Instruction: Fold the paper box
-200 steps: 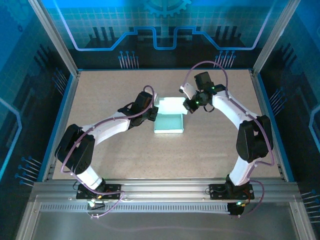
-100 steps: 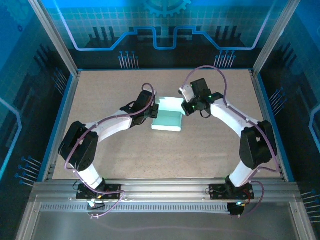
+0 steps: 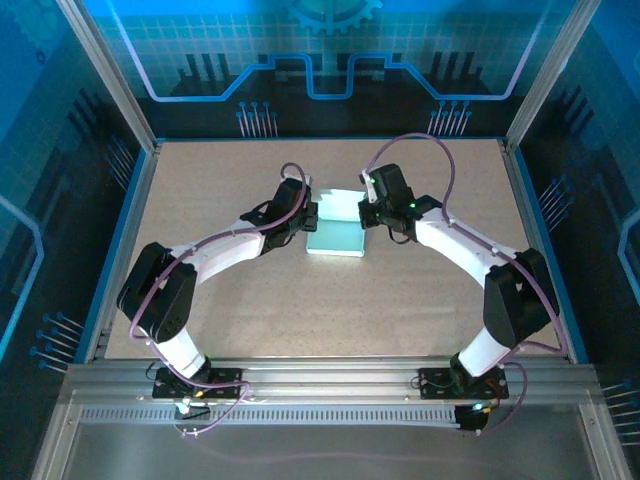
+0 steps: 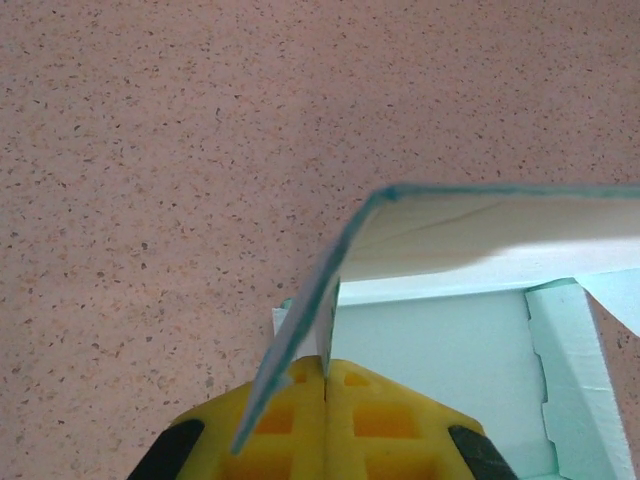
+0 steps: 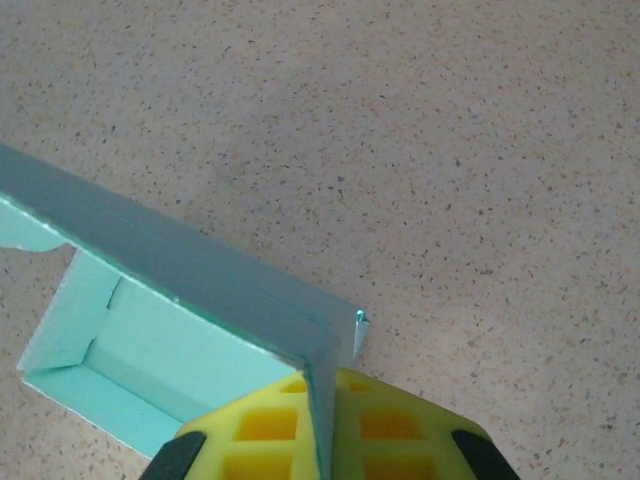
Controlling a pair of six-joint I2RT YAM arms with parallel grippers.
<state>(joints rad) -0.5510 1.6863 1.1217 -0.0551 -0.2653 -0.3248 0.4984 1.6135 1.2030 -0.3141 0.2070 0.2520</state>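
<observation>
A speckled beige table (image 3: 390, 300) sits within blue circuit-patterned walls (image 3: 200, 45), evenly lit.

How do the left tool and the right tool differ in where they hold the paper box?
The left tool grips the paper box at the left side tab of its raised far flap, while the right tool grips the right side tab. In the wrist views, the raised far flap runs rightward from the left tool but leftward from the right tool. Both tools are shut on thin card near the box's far corners.
</observation>
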